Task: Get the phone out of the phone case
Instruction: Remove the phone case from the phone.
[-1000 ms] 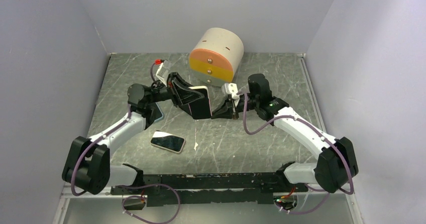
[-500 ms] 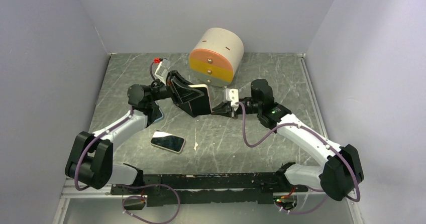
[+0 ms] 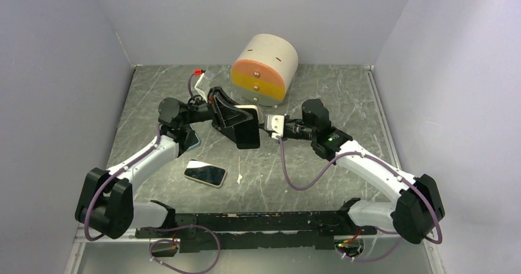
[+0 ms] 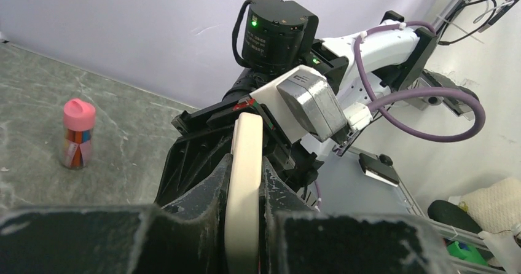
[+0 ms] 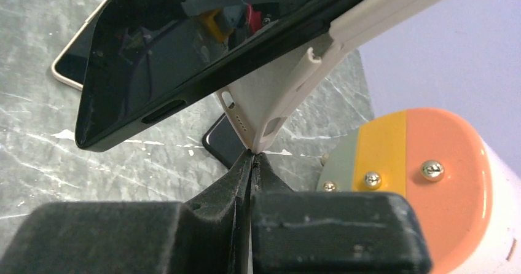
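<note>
From above, the left claw [image 3: 233,121] holds the phone [image 3: 247,133] up over the bench [image 3: 356,96], so the right claw [image 3: 266,126] can reach its side.

In the left wrist view, the left claw squeezes the cream phone case [image 4: 244,163] by its flat faces to keep it steady.

In the right wrist view, the right claw is pressed together, pinching one corner of the phone case. That corner is peeled off the black phone. The rest of the phone sits in the phone case.

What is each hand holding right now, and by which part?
Left hand clamps the partly cased phone across its flat faces. Right hand pinches the phone case by its peeled-away corner.
</note>
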Tool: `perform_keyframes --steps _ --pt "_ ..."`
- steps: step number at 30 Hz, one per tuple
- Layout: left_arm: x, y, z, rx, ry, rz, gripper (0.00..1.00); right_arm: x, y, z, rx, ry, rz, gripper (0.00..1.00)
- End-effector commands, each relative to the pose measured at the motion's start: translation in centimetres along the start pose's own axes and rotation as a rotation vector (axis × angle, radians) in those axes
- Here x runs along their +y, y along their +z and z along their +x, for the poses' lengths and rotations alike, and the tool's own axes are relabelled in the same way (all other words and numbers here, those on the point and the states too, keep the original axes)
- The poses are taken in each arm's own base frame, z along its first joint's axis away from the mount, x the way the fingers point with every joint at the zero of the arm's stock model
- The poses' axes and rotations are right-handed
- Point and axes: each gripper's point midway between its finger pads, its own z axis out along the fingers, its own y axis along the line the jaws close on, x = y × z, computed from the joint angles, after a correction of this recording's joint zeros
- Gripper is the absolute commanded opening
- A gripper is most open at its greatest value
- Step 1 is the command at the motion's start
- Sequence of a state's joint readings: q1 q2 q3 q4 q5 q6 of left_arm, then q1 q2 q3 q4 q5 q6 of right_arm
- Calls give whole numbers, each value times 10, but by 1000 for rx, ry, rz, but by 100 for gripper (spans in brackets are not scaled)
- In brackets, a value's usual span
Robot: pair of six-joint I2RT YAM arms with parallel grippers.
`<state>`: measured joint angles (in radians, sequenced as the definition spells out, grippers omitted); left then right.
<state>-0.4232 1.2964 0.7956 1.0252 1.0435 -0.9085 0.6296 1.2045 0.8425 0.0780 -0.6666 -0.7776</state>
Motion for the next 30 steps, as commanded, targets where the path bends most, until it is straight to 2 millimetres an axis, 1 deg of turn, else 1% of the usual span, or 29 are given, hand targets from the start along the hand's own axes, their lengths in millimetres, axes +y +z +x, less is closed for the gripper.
perform_keyframes --steps 1,4,8,10,16,20,25,27,30 --pt "-25 5 -3 36 -53 62 3 -53 -7 -28 -40 -164 182 0" --pt "-15 6 -3 19 -62 20 2 -51 -5 -31 -75 -84 179 0" --pt "-4 4 -9 -12 -59 -84 2 -37 -9 -31 -133 49 165 0" --pt "0 2 -12 -32 -54 -130 2 -30 -11 -32 -161 97 166 3" --pt "15 -2 -15 -69 -54 -230 3 -19 -18 -36 -208 227 182 20" --pt "26 -6 -14 -107 -65 -283 3 -18 -22 -39 -234 316 209 33" --pt "49 -20 -16 -172 -79 -447 2 -19 -31 -36 -219 422 270 56" --pt "58 -27 -17 -206 -96 -512 2 -17 -33 -36 -212 465 279 62" --pt "70 -35 -19 -257 -135 -588 2 -5 -25 -35 -177 546 265 69"
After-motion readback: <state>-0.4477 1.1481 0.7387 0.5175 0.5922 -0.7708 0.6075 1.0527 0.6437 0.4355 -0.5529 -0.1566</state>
